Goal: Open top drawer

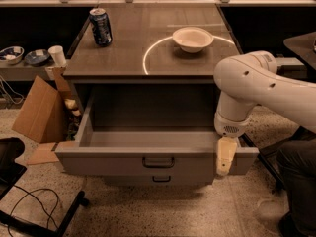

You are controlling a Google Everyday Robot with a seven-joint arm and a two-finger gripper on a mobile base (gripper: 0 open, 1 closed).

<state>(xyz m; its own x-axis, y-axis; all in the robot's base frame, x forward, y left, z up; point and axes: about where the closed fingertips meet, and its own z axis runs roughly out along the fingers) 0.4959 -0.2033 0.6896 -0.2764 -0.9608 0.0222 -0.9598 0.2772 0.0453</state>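
The top drawer is a wide grey metal drawer with a deep, empty box, pulled far out from under the tabletop. Its small dark loop handle sits at the centre of the front. A lower, narrower drawer front with its own handle shows just beneath. My gripper hangs from the white arm at the drawer's right front corner, pointing down over the front edge, well right of the handle.
On the tabletop stand a blue soda can at the back left and a white bowl at the back right. A cardboard box leans left of the cabinet. Cables and a black chair base lie at the lower left.
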